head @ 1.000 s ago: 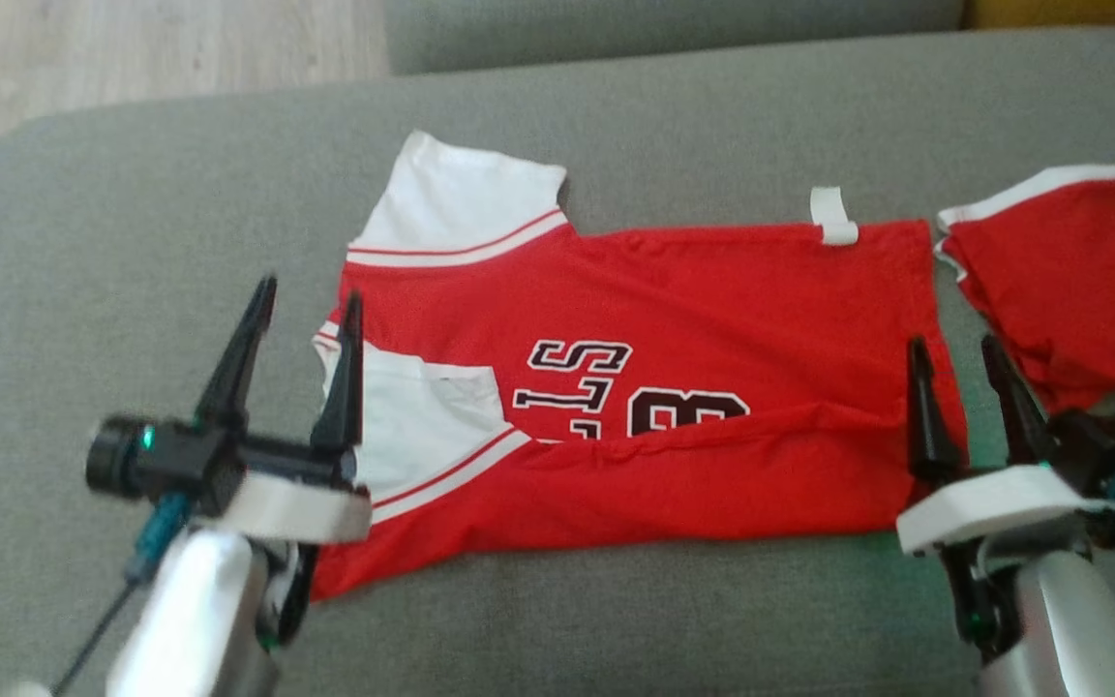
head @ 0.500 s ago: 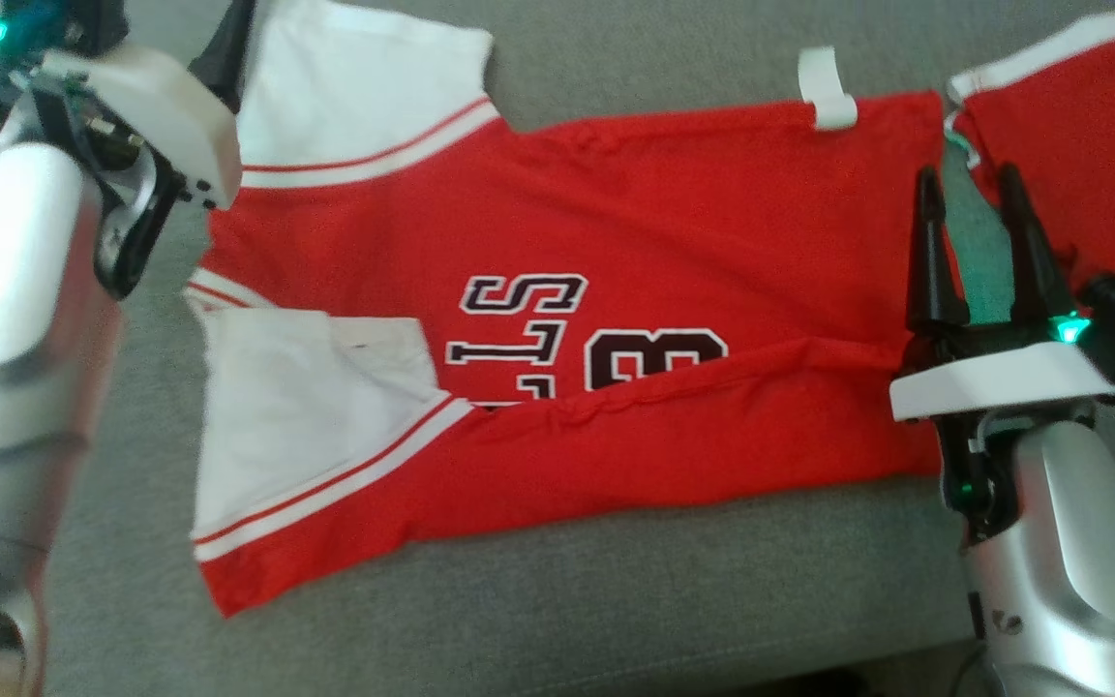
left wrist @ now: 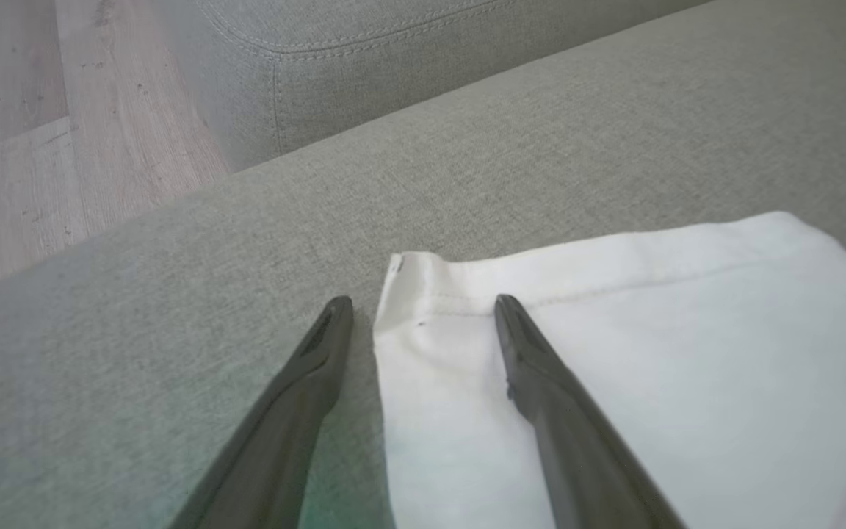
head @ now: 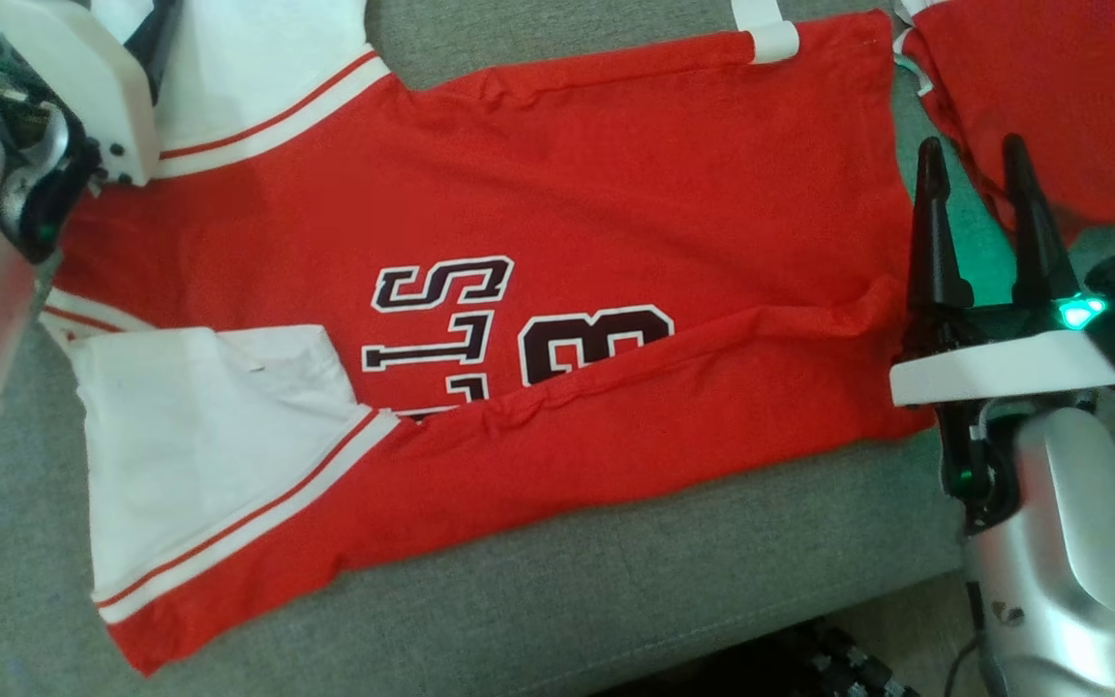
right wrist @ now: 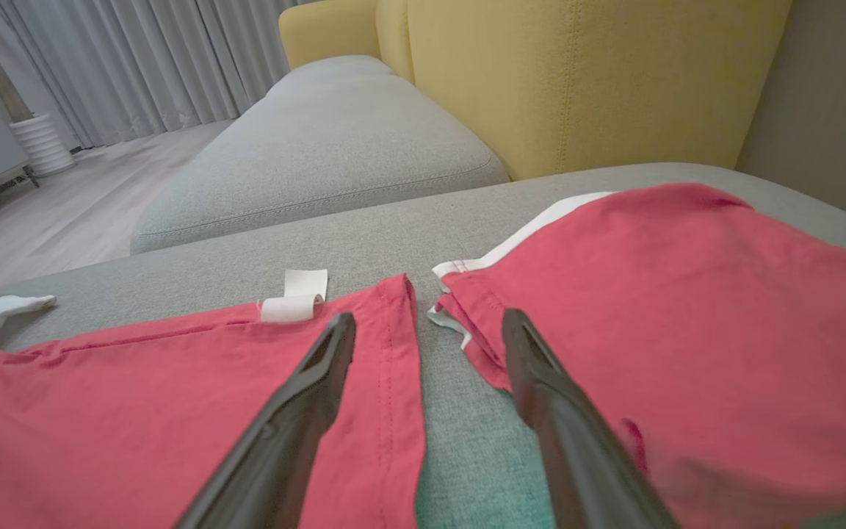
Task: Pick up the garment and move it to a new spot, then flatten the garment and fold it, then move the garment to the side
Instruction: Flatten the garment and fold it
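Garment (head: 664, 174) sleeve corner btwn left fingers (left wrist: 537, 397); hem by right fingers (head: 933, 242).

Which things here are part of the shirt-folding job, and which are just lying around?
In the job: lettered jersey, left gripper, right gripper, grey sofa.
Lying about: plain red cloth, yellow seat.

A home, clearly, and a living room at that: soft grey sofa cushions (right wrist: 335, 147) run across the scene, and a yellow seat back (right wrist: 577, 81) rises behind them. Long pale curtains (right wrist: 144, 59) hang down to a light wood floor (left wrist: 19, 147). It's domestic furniture all round.
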